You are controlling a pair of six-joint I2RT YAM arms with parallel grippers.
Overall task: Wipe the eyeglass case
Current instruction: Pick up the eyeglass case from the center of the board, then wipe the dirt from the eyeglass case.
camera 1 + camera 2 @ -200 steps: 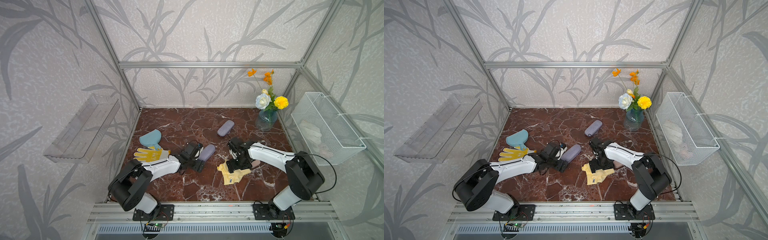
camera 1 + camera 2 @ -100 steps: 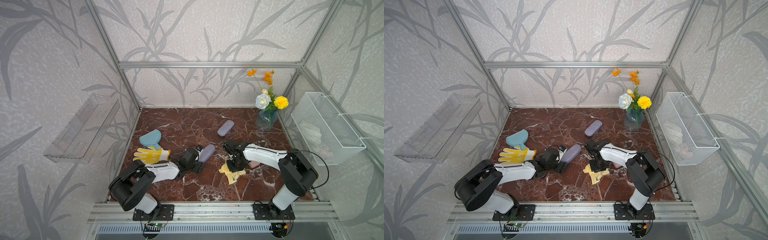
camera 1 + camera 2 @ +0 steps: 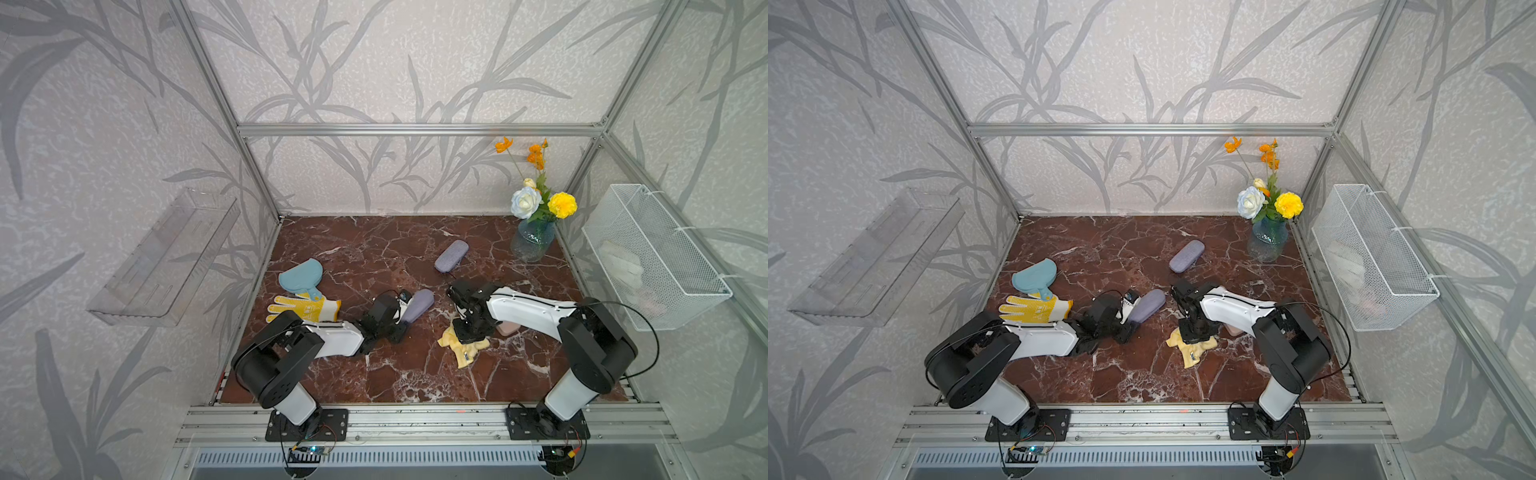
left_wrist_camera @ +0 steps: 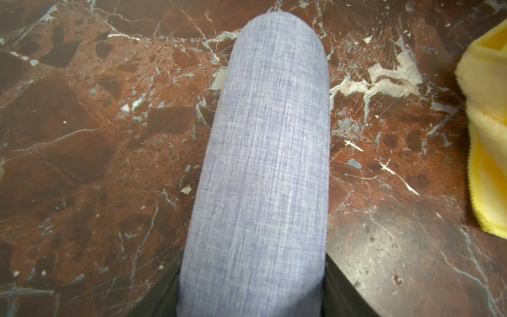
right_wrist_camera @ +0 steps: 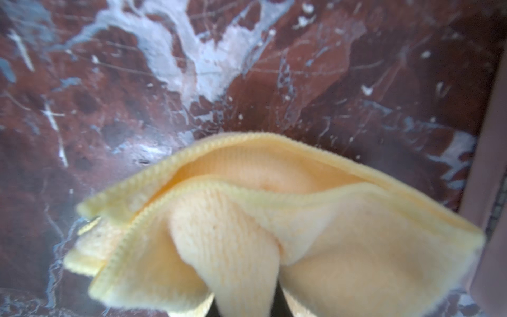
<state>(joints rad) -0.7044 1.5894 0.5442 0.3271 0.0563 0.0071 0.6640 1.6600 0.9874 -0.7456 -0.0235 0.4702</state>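
Note:
A lavender-grey fabric eyeglass case (image 3: 419,304) (image 3: 1147,304) (image 4: 263,153) lies at the middle of the marble floor. My left gripper (image 3: 404,318) (image 3: 1133,319) (image 4: 252,297) is shut on its near end, with a dark finger pressed against each side. A crumpled yellow cloth (image 3: 462,349) (image 3: 1192,347) (image 5: 288,225) lies to the right of the case. My right gripper (image 3: 468,332) (image 3: 1197,331) (image 5: 247,308) points down onto it and is shut on a pinched fold. The cloth's edge shows in the left wrist view (image 4: 488,142).
A second lavender case (image 3: 451,256) (image 3: 1186,256) lies farther back. A pink object (image 3: 508,329) (image 5: 493,208) sits under my right arm. A teal mitt (image 3: 300,274) and yellow glove (image 3: 305,308) lie left. A flower vase (image 3: 532,243) stands back right, beside a wire basket (image 3: 652,266).
Both grippers have closed: the left on the case's near end, the right on the yellow cloth. The cloth has bunched up under the right gripper.

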